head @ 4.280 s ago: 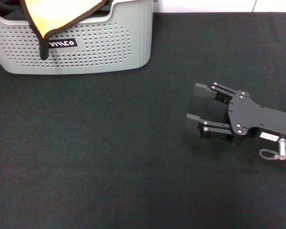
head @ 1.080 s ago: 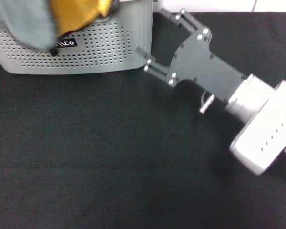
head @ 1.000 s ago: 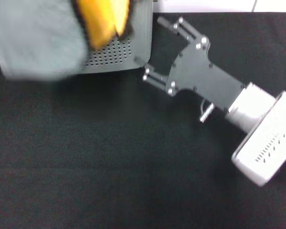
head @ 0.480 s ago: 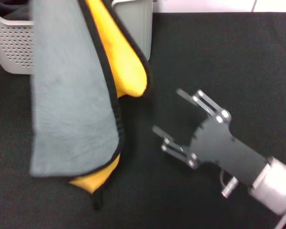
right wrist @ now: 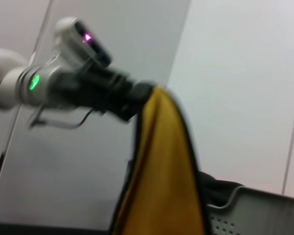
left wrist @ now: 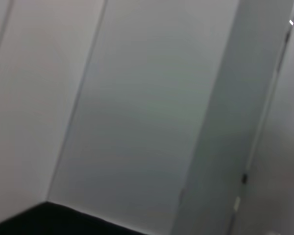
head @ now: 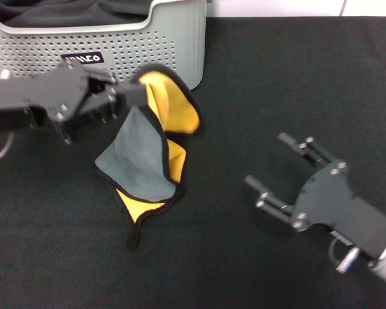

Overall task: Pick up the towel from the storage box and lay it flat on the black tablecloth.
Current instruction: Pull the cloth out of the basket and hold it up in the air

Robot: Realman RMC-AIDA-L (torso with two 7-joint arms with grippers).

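Note:
The towel (head: 145, 161), yellow-orange on one side and grey on the other with black edging, hangs folded from my left gripper (head: 130, 96), which is shut on its upper edge just in front of the storage box (head: 167, 48). The towel's lower part hangs above the black tablecloth (head: 276, 71). My right gripper (head: 266, 159) is open and empty, low over the tablecloth to the right of the towel. The right wrist view shows the left gripper (right wrist: 137, 95) holding the towel (right wrist: 161, 171) up, with the box's rim (right wrist: 255, 203) behind it.
A dark cloth (head: 71, 9) lies inside the storage box; it also shows in the right wrist view (right wrist: 216, 188). The box stands at the far left of the tablecloth. The left wrist view shows a pale wall (left wrist: 137, 107) and a strip of the black tablecloth at the bottom.
The towel has come down from hanging high and now hangs lower above the tablecloth. My left gripper has lowered into view. My right gripper has moved right and nearer to me.

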